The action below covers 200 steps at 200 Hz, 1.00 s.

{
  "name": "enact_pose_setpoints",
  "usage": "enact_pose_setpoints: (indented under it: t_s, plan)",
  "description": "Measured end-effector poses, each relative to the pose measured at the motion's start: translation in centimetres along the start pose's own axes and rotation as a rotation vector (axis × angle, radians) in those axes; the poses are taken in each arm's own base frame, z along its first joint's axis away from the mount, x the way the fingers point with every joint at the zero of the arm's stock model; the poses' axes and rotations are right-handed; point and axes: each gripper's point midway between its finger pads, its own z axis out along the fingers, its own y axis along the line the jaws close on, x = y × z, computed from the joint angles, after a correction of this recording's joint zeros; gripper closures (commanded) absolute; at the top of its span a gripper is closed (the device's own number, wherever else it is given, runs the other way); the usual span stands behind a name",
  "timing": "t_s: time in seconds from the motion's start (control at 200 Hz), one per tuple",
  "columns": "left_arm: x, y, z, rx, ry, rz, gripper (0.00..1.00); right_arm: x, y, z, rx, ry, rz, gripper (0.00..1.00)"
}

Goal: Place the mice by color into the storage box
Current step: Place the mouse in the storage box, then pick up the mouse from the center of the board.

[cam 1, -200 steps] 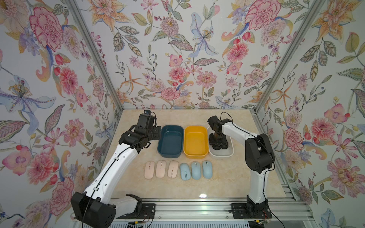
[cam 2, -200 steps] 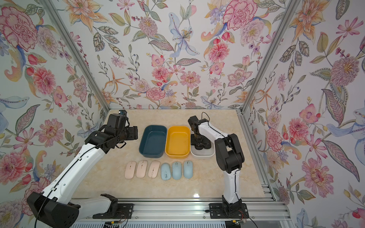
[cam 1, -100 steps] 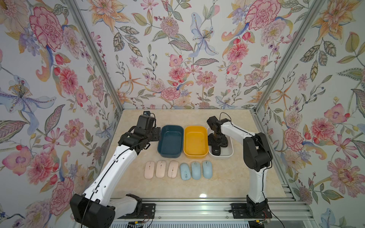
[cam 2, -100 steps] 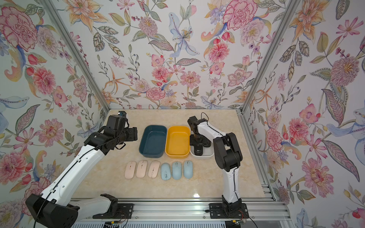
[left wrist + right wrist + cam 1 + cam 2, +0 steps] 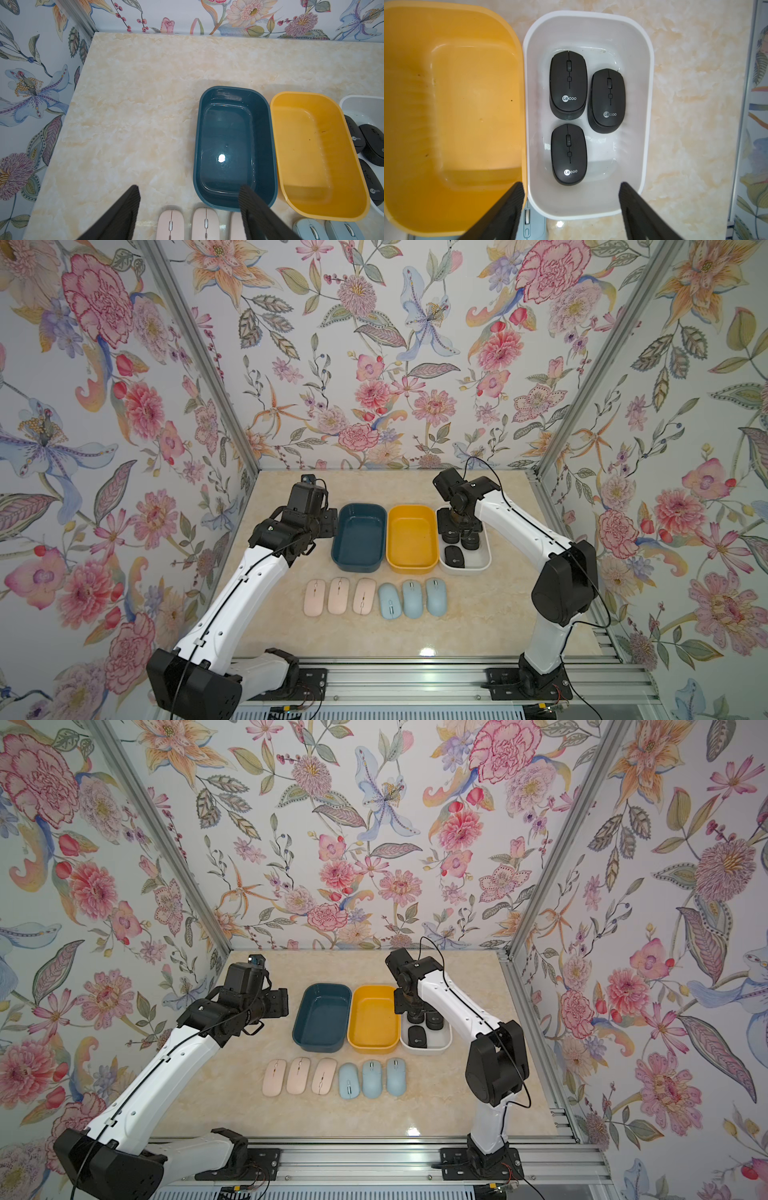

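Note:
Three black mice (image 5: 568, 83) (image 5: 607, 99) (image 5: 569, 153) lie inside the white box (image 5: 648, 104), free of any fingers. My right gripper (image 5: 571, 185) hangs open just above that box, also seen in both top views (image 5: 457, 526) (image 5: 415, 1006). Three pale pink mice (image 5: 338, 595) and three light blue mice (image 5: 412, 598) lie in one row on the table in front of the boxes. My left gripper (image 5: 189, 187) stands open and holds nothing, above the table to the left of the dark teal box (image 5: 232, 145), with the pink mice (image 5: 170, 224) below it.
The dark teal box (image 5: 358, 537), the yellow box (image 5: 411, 539) and the white box (image 5: 484, 562) stand side by side; the teal and yellow ones hold nothing. Flowered walls close in the table on three sides. An aluminium rail (image 5: 415, 672) runs along the front edge.
My right gripper has opened and let go of a black mouse, which now lies in the white box with two others. The left arm has stayed where it was.

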Motion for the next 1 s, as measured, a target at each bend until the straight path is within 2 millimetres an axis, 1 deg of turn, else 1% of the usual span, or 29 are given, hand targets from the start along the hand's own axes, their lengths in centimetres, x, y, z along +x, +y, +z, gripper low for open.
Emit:
enact_pose_setpoints:
  t_s: [0.07, 0.165, 0.27, 0.325, 0.38, 0.5, 0.58, 0.66, 0.78, 0.875, 1.0]
  plan:
    - [0.1, 0.1, -0.2, 0.001, -0.004, -0.001, 0.22, 2.4, 0.5, -1.8, -0.013, -0.007, -0.011, 0.24]
    - [0.0, 0.1, -0.5, 0.003, -0.011, -0.003, 0.22, 6.3, 0.9, -2.7, -0.020, 0.023, -0.028, 0.24]
    - [0.2, 0.1, -0.5, 0.008, -0.012, -0.003, 0.22, 10.1, 0.8, -2.5, -0.006, 0.074, -0.030, 0.23]
    - [0.5, 0.2, -0.5, 0.008, -0.009, -0.002, 0.22, 11.8, 0.8, -2.3, 0.004, 0.102, -0.034, 0.19]
    - [0.8, 0.2, -0.5, 0.009, -0.003, -0.001, 0.22, 13.2, 1.2, -2.1, 0.007, 0.118, -0.042, 0.16]
    - [1.3, 0.1, -0.3, 0.016, 0.009, 0.001, 0.22, 15.8, 2.2, -1.5, -0.005, 0.155, -0.039, 0.16]
    - [1.3, 0.0, -0.3, 0.021, 0.010, 0.001, 0.22, 17.1, 2.6, -0.6, -0.014, 0.179, -0.022, 0.17]
    - [1.3, 0.0, -0.3, 0.021, 0.011, 0.001, 0.22, 17.8, 2.8, 0.2, -0.021, 0.193, -0.006, 0.17]
    - [1.4, 0.1, -0.3, 0.021, 0.012, 0.002, 0.22, 18.0, 3.8, 1.0, -0.040, 0.193, 0.000, 0.18]
    - [1.6, 0.1, -0.3, 0.018, 0.020, 0.004, 0.22, 18.2, 4.8, 2.0, -0.050, 0.198, -0.004, 0.19]
    - [1.9, 0.2, -0.3, 0.014, 0.032, 0.007, 0.22, 18.4, 5.6, 3.3, -0.051, 0.210, -0.006, 0.19]
